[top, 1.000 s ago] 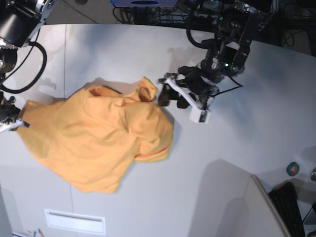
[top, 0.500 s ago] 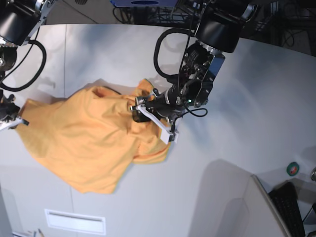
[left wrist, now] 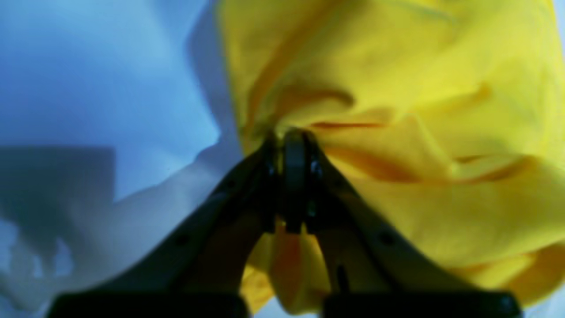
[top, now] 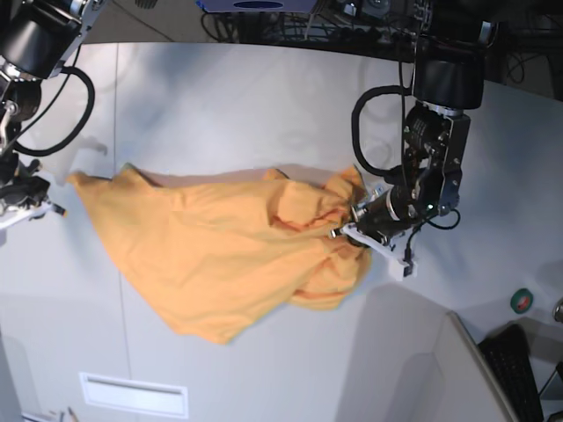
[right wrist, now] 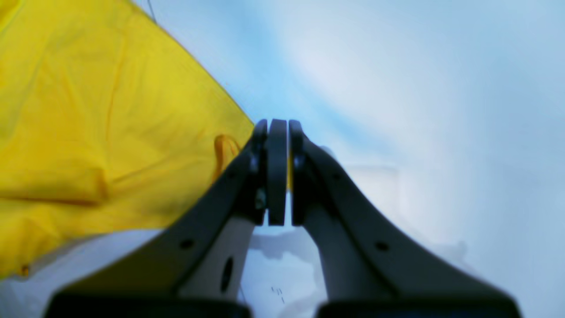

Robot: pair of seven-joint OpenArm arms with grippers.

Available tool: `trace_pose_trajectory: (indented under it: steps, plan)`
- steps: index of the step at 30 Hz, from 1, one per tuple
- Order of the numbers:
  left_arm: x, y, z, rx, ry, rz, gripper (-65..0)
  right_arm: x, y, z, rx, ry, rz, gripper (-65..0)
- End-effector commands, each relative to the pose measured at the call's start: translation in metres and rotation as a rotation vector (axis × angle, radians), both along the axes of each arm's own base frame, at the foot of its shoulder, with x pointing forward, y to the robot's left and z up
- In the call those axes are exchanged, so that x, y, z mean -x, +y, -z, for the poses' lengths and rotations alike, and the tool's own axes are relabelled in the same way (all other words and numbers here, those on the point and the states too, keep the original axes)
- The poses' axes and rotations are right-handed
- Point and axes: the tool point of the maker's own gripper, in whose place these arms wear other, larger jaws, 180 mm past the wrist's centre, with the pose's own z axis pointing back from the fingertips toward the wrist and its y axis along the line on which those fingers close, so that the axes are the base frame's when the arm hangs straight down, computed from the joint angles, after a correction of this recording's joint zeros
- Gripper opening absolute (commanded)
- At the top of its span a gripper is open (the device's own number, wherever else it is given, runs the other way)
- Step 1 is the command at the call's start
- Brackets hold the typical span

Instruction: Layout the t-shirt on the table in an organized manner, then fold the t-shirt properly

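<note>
Pale worktop [top: 264,88] fills the frame; orange t-shirt [top: 211,255] lies crumpled across its centre. Left fingers [top: 339,230], centre right, are clamped on bunched cloth. Right fingers [right wrist: 277,132], left edge, are closed beside a shirt corner.

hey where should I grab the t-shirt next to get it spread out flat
Probably the loose bottom corner of the t-shirt, coming in from the near table edge. The left hand already pinches one end, and that hanging corner lies bunched and free.
</note>
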Motion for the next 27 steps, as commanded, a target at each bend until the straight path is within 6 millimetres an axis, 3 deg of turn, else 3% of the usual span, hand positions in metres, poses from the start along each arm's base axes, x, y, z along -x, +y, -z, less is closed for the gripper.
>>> trace_pose_trajectory:
  steps: [1,5,9,13,16,17,20,21,24,27]
  plan:
    - [-0.02,-0.001,-0.025,0.003,-0.067,0.021,-65.0,-0.009,0.004,-0.009,0.013,-0.037,-0.023,-65.0]
    - [-0.025,-0.003,-0.042,-0.016,-0.062,0.072,-65.0,-0.004,0.037,0.001,0.015,-0.005,-0.127,-65.0]
    - [-0.018,-0.003,-0.038,-0.013,-0.013,0.09,-65.0,-0.003,0.058,-0.002,0.004,-0.024,-0.162,-65.0]
    - [-0.005,0.002,-0.03,-0.021,0.006,0.087,-39.3,-0.011,0.065,-0.006,-0.003,-0.04,-0.171,-65.0]
    - [-0.005,0.005,-0.045,-0.028,-0.044,0.09,-21.2,-0.019,0.063,-0.007,-0.012,-0.046,-0.165,-65.0]
    - [-0.005,0.011,-0.053,-0.031,-0.066,0.077,-17.6,-0.022,0.062,-0.009,-0.01,-0.051,-0.163,-61.7]
    - [-0.001,0.033,-0.074,-0.027,-0.131,0.007,-11.2,-0.028,0.063,-0.01,-0.011,-0.057,-0.17,-41.7]
    - [0.004,0.042,-0.078,-0.029,-0.143,-0.017,-10.7,-0.031,0.064,-0.01,-0.017,-0.057,-0.17,-39.3]
    - [0.017,0.059,-0.082,-0.039,-0.155,-0.063,-10.9,-0.033,0.078,0.006,-0.049,-0.014,-0.203,-42.0]
    - [0.04,0.06,-0.069,-0.061,-0.114,-0.047,-10.9,-0.03,0.104,0.016,-0.028,0.029,-0.321,-44.4]
